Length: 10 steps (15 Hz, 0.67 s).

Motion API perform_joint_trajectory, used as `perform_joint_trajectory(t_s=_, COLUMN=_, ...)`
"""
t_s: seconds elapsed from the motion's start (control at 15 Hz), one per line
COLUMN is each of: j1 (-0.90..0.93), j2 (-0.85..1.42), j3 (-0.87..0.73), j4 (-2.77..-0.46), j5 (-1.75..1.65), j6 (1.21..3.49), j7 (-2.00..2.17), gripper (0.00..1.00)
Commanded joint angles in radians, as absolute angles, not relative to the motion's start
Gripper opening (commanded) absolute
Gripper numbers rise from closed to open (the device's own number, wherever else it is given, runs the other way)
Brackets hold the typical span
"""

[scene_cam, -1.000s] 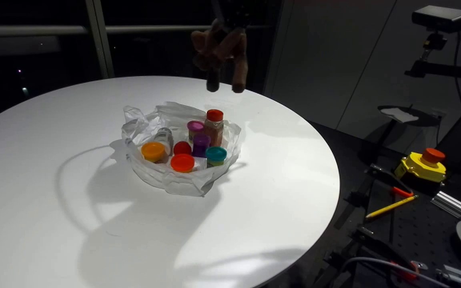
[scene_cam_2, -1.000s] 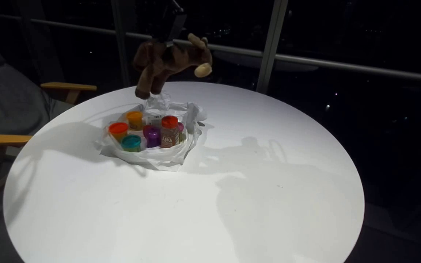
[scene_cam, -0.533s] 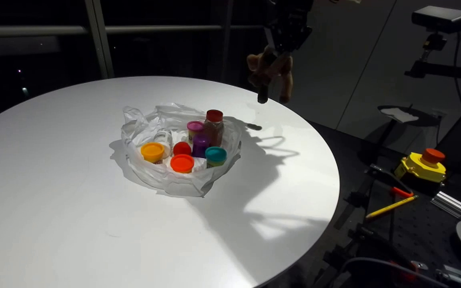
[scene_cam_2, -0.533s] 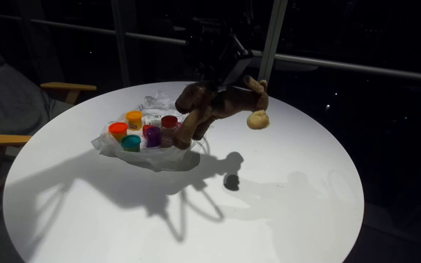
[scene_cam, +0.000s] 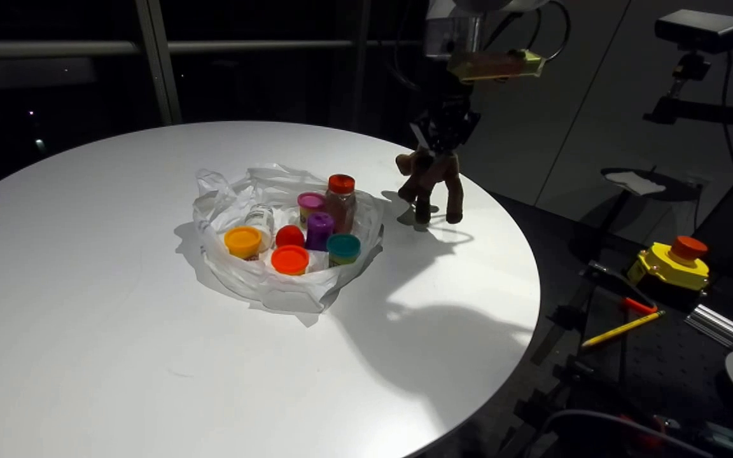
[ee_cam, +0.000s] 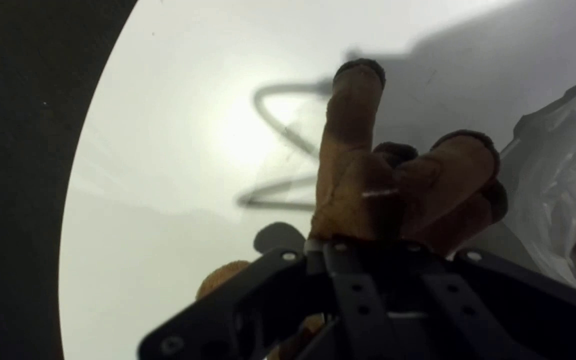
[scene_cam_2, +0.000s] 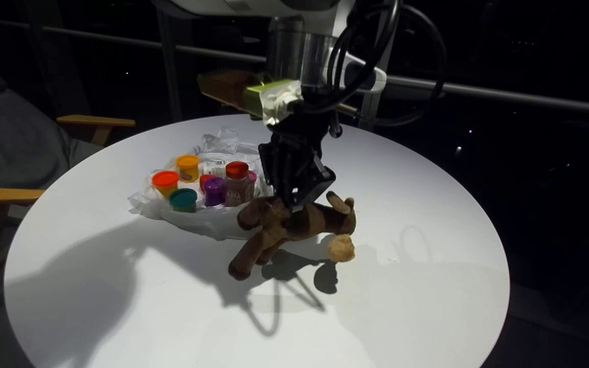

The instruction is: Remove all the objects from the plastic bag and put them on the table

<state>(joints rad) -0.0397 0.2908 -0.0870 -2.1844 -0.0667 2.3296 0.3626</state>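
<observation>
Tabletop (scene_cam: pixel 86 318), round and white, bears a crumpled whitish plastic bag (scene_cam: pixel 265 285), right of which a brown plush animal toy (scene_cam_2: pixel 316 221) is gripped between black fingers (scene_cam_2: pixel 316 186), while inside the bag sit a clear red-capped bottle (scene_cam: pixel 341 211) and a teal-lidded tub (scene_cam: pixel 343 248).

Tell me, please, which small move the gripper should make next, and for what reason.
Probably open the fingers and release the brown plush toy onto the white table: the gripper holds it beside the plastic bag, and the toy's shadow lies apart from its pale end, but its legs seem to reach the table.
</observation>
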Motion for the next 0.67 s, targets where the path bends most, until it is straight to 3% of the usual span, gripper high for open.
perform_joint_trajectory(t_s=0.0, j1=-0.014, j2=0.367, j3=-0.111, j4=-2.106, j5=-0.087, j6=2.299, j7=0.414, gripper=0.4)
perform_joint_trajectory(t_s=0.53, j1=0.018, j2=0.168, j3=-0.102, j4=-2.156, j5=-0.054, j6=2.249, j7=0.492, gripper=0.98)
perform_joint_trajectory(t_s=0.6, j1=0.028, j2=0.143, j3=-0.094, j4=-2.159, j5=-0.06, j6=2.239, j7=0.52, gripper=1.0)
